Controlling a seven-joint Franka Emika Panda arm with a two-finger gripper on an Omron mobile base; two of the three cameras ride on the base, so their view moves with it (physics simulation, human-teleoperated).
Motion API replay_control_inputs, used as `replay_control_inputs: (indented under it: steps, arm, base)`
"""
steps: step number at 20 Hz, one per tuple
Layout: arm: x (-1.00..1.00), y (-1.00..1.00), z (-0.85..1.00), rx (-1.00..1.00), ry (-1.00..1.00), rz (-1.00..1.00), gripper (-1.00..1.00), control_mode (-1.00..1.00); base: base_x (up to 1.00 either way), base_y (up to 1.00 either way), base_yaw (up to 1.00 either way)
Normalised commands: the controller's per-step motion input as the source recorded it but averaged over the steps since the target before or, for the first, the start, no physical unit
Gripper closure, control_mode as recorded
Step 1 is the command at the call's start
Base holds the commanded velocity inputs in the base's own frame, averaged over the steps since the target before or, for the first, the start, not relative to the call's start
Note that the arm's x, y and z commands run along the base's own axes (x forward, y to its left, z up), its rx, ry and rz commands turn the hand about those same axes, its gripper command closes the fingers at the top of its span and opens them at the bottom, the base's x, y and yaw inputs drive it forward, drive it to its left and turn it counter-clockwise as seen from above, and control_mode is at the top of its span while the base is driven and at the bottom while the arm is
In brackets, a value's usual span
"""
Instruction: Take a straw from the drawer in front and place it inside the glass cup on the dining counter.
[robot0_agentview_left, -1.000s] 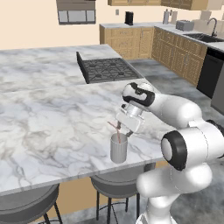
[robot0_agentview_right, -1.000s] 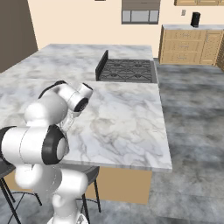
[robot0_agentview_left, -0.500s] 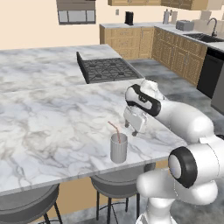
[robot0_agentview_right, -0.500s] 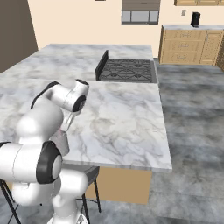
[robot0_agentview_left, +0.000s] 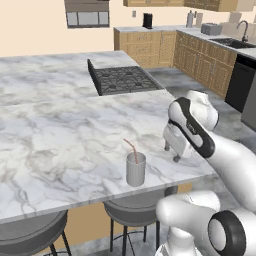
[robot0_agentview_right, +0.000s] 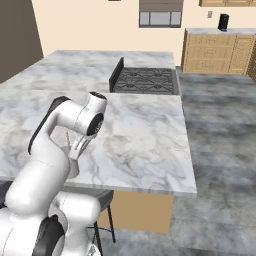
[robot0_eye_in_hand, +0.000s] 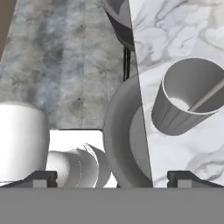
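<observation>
The thin reddish-pink straw (robot0_agentview_left: 131, 149) stands inside the small grey ribbed glass cup (robot0_agentview_left: 135, 169), leaning with its bent top pointing left above the rim. The cup sits near the front edge of the white-and-grey veined marble counter (robot0_agentview_left: 60, 135). The white arm's two-finger tool (robot0_agentview_left: 170, 153) hangs to the cup's right, apart from it, fingers spread wide and holding nothing. In the hand view the cup (robot0_eye_in_hand: 188, 96) appears from above beside a round grey stool seat (robot0_eye_in_hand: 124, 144) below the counter edge.

Peach walls (robot0_agentview_right: 75, 30), grey mottled floor (robot0_agentview_right: 220, 130) — wooden cabinets (robot0_agentview_left: 150, 47), black cooktop (robot0_agentview_left: 125, 80), round stools (robot0_agentview_left: 135, 212).
</observation>
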Motion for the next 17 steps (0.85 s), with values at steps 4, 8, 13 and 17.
replay_control_inputs:
  steps: [4, 8, 13, 17]
  arm:
    - [-1.00, -0.37, 0.15, -0.04, 0.00, -0.10, -1.00, -1.00]
    - [-1.00, -0.31, 0.08, -0.08, 0.00, -0.11, -1.00, -1.00]
    - [-0.96, -0.21, 0.00, -0.16, -0.04, -0.11, -1.00, -1.00]
    - [-0.76, -0.14, 0.00, -0.25, -0.10, -0.11, -1.00, -1.00]
  base:
    - [0.00, 0.00, 0.00]
    - [0.00, 0.00, 0.00]
    - [0.00, 0.00, 0.00]
    - [0.00, 0.00, 0.00]
